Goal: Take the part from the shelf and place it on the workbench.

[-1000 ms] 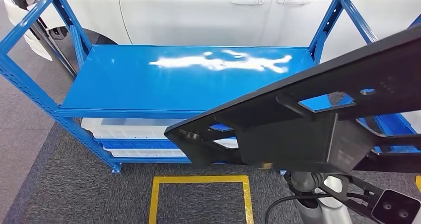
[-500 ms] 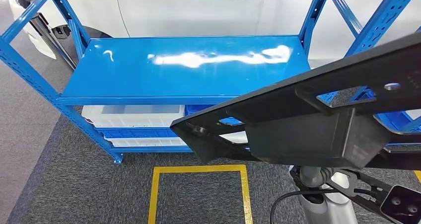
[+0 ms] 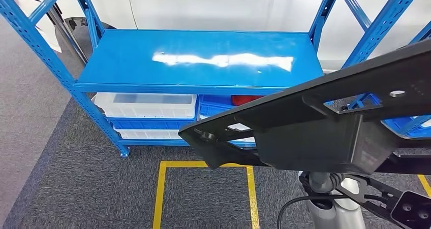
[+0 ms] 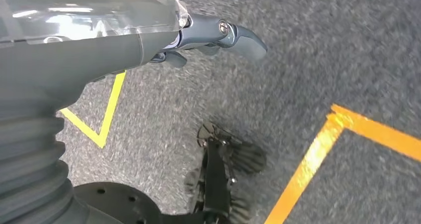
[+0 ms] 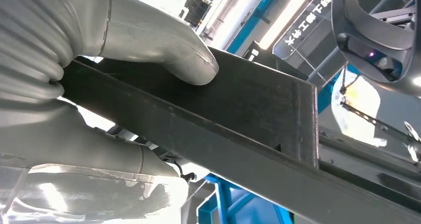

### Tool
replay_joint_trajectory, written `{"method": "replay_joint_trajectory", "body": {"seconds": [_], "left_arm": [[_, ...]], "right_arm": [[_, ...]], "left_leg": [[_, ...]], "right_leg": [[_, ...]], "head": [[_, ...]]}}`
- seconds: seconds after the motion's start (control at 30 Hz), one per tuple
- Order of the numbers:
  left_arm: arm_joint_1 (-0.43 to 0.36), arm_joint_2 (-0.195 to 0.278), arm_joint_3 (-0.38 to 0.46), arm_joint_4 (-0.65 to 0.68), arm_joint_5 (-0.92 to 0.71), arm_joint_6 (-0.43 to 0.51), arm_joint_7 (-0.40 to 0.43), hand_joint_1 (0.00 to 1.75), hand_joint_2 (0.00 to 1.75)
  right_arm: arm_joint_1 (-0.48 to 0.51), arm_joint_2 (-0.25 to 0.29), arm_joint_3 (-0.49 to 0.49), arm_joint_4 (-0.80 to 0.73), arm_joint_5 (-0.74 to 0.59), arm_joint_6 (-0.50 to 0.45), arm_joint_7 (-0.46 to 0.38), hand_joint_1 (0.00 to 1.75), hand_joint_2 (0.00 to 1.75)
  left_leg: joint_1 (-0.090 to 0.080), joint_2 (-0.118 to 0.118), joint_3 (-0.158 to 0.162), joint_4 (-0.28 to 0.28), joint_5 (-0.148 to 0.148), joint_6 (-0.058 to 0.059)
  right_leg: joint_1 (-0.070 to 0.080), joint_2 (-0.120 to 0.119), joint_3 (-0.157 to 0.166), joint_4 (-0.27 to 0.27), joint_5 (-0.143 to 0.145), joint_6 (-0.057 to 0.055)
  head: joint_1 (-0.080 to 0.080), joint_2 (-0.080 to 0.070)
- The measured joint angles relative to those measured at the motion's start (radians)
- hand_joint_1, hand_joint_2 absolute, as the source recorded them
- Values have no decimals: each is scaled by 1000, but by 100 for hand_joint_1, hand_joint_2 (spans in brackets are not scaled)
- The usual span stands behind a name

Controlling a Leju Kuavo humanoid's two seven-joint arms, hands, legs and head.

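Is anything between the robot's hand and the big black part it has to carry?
No, nothing is between them. The right hand already grips the black part, with its thumb pressed on the part's flat side. The part hangs in front of the blue shelf, above the grey carpet. The left hand holds nothing.

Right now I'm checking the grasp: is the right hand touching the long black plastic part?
Touching. The right wrist view shows the right hand wrapped around the long black plastic part, its grey thumb pressed flat on one face and fingers beneath.
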State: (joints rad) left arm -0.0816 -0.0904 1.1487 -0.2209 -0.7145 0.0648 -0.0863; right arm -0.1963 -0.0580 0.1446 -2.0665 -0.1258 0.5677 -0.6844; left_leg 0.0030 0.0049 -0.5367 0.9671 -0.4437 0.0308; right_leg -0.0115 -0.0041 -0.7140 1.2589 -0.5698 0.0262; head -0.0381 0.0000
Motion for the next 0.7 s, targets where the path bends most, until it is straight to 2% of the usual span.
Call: {"method": "replay_joint_trajectory", "body": {"seconds": [0.03,0.07,0.1,0.13,0.17,0.2,0.23,0.3,0.33,0.37,0.4,0.47,0.5,0.53,0.57,0.6,0.63,0.7], "left_arm": [[0,0,0,0,0,3,2,0,175],[1,0,0,0,0,6,4,0,175],[1,0,1,0,0,8,5,0,175],[2,0,1,0,-1,10,6,0,175],[2,0,1,0,-2,12,6,0,175],[2,0,1,0,-4,12,6,0,175],[2,-1,1,0,-6,13,5,0,175],[3,0,1,0,-8,13,1,0,175],[3,0,1,0,-9,13,-1,0,175],[4,1,0,0,-10,13,-3,0,175],[4,1,0,0,-12,12,-5,0,175],[5,1,0,0,-16,12,-7,0,175],[5,0,0,0,-18,12,-8,0,175],[5,1,0,0,-19,12,-8,0,175],[5,1,0,0,-20,13,-8,0,175],[5,1,0,0,-20,13,-8,0,175],[5,2,0,0,-21,13,-8,0,175],[3,3,0,0,-21,14,-8,0,175]], "right_arm": [[1,0,-2,3,-4,5,0,175,175],[2,0,-4,5,-6,10,0,175,175],[3,0,-6,7,-7,16,0,175,175],[3,0,-8,8,-8,20,0,175,175],[3,1,-9,8,-8,23,0,175,175],[3,1,-10,8,-8,24,0,175,175],[3,2,-11,9,-9,25,0,175,175],[3,4,-13,9,-9,25,0,175,175],[3,5,-14,10,-8,25,0,175,175],[3,5,-14,10,-8,25,0,175,175],[3,6,-15,10,-8,25,0,175,175],[3,7,-15,11,-8,25,0,175,175],[3,7,-16,11,-8,25,0,175,175],[4,7,-16,12,-8,25,0,175,175],[4,7,-17,12,-8,25,0,175,175],[4,7,-17,12,-8,25,0,175,175],[4,7,-18,12,-8,25,0,175,175],[3,7,-18,12,-8,26,0,175,175]], "left_leg": [[-2,0,-12,2,8,-1],[-3,0,-24,5,16,-2],[-3,0,-35,9,22,-4],[-3,0,-44,14,27,-6],[-4,-1,-53,20,30,-9],[-5,-1,-59,24,34,-14],[-6,-1,-62,28,38,-19],[-7,-1,-66,28,47,-32],[-6,-1,-69,33,45,-37],[-6,-2,-77,49,29,-42],[-4,-3,-91,84,0,-47],[1,-4,-136,207,-82,-56],[4,-4,-156,270,-113,-60],[5,-4,-163,307,-126,-62],[6,-4,-152,308,-120,-64],[7,-4,-120,268,-97,-63],[7,-4,-73,199,-70,-60],[4,-4,11,67,-40,-50]], "right_leg": [[-1,0,-4,36,1,1],[-1,0,11,34,22,0],[-1,0,47,-9,51,-3],[-1,0,98,-78,74,-6],[2,0,149,-156,80,-11],[4,0,186,-214,80,-15],[7,0,205,-249,72,-21],[9,1,205,-262,73,-33],[6,0,202,-266,79,-41],[4,-1,198,-269,86,-48],[1,-2,194,-272,93,-54],[2,-3,178,-271,105,-60],[2,-3,169,-269,111,-60],[3,-3,160,-267,116,-59],[3,-3,153,-265,120,-58],[3,-3,147,-263,123,-56],[3,-3,143,-261,125,-54],[6,-3,138,-258,130,-47]], "head": [[0,0],[0,0],[0,0],[0,0],[0,0],[0,0],[0,0],[0,0],[0,0],[0,0],[0,0],[0,0],[0,0],[0,0],[0,0],[0,0],[0,0],[0,0]]}}
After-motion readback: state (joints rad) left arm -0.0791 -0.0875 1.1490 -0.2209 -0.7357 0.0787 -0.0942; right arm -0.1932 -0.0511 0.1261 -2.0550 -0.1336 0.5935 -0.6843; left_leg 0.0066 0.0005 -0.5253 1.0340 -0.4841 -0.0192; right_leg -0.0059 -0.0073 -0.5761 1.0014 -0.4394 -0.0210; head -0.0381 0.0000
